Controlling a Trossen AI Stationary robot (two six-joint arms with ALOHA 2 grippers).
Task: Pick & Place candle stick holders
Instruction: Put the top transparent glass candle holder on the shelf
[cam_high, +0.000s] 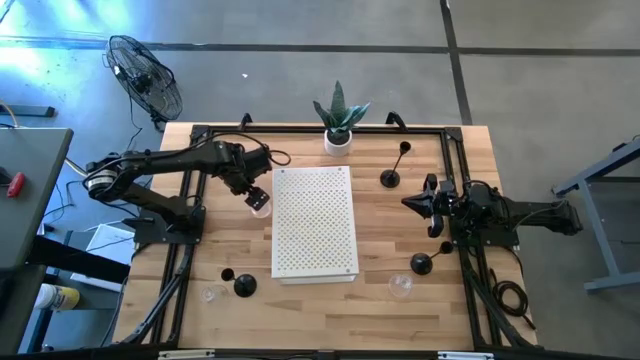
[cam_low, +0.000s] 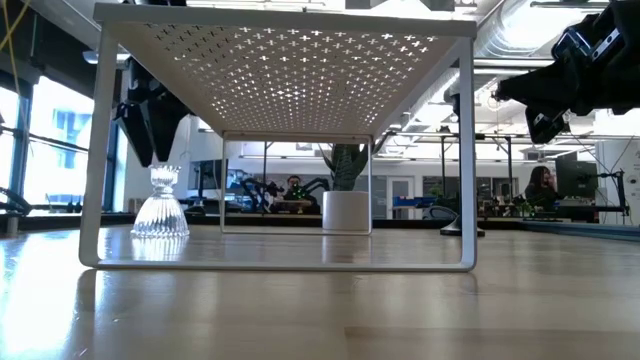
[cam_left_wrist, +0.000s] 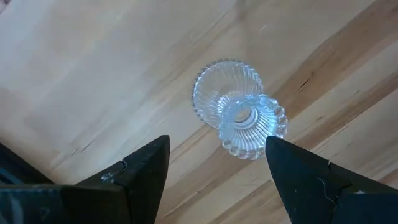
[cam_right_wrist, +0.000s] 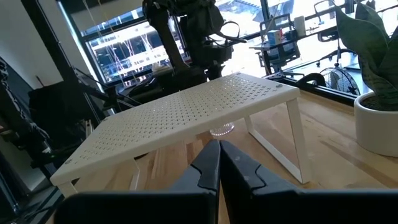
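Note:
A clear ribbed glass candle stick holder stands upright on its wide foot on the wooden table, just left of the white shelf. My left gripper hangs open straight above it, pointing down, both fingertips just above its top and clear of it in the low view. Black holders stand on their round bases at the right and at the near left. Two more clear holders sit near the front. My right gripper waits shut and level at the right.
A white perforated shelf on legs stands mid-table, right beside the glass holder. A white pot with a green plant sits at the far edge. Black frame rails run along the table's sides.

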